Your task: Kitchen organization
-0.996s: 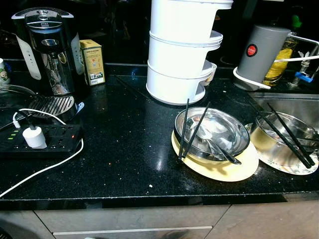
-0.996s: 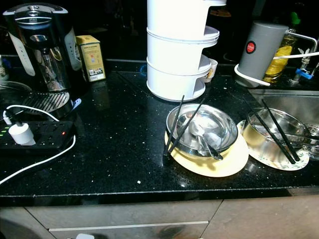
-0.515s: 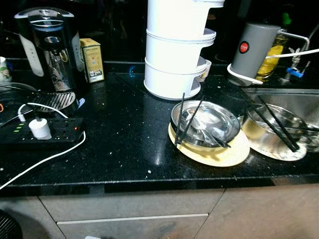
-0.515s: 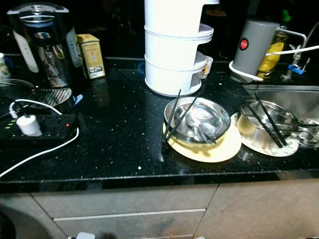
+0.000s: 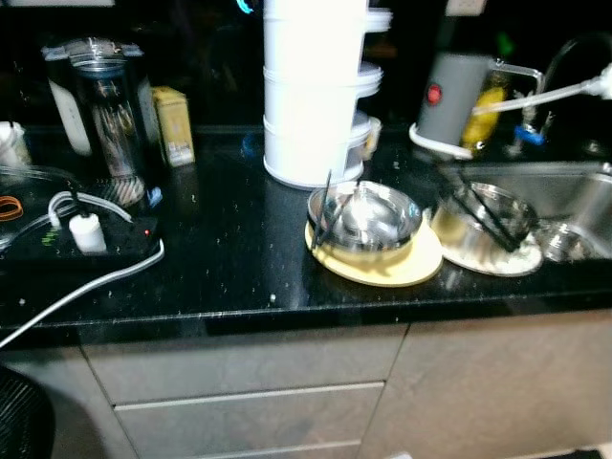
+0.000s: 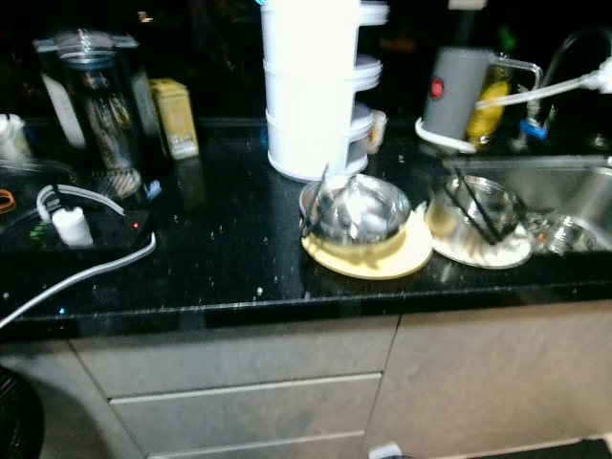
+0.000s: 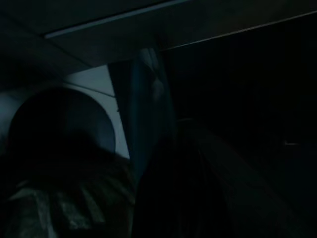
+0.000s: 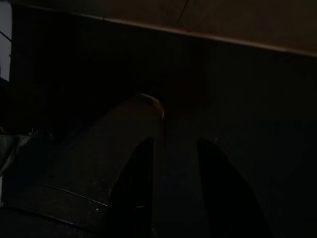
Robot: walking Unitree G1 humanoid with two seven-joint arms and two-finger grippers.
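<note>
From the left eye, a black speckled stone counter [image 5: 229, 249] ran across, and a shiny steel bowl [image 5: 363, 215] sat on a pale yellow round plate [image 5: 378, 266] near its front edge. Black chopsticks [image 5: 322, 212] leaned on that bowl's left rim, long axis running front to back, tips up toward the tall white stacked container [image 5: 311, 96]. The right eye caught a second steel bowl [image 6: 475, 215] just beside, on a white plate at the sink's edge, dark sticks crossing it. Left wrist: murk, left gripper's fingers impossible to judge. Right wrist: the right gripper [image 8: 171, 163] hung in shade, two fingers spread, nothing between.
</note>
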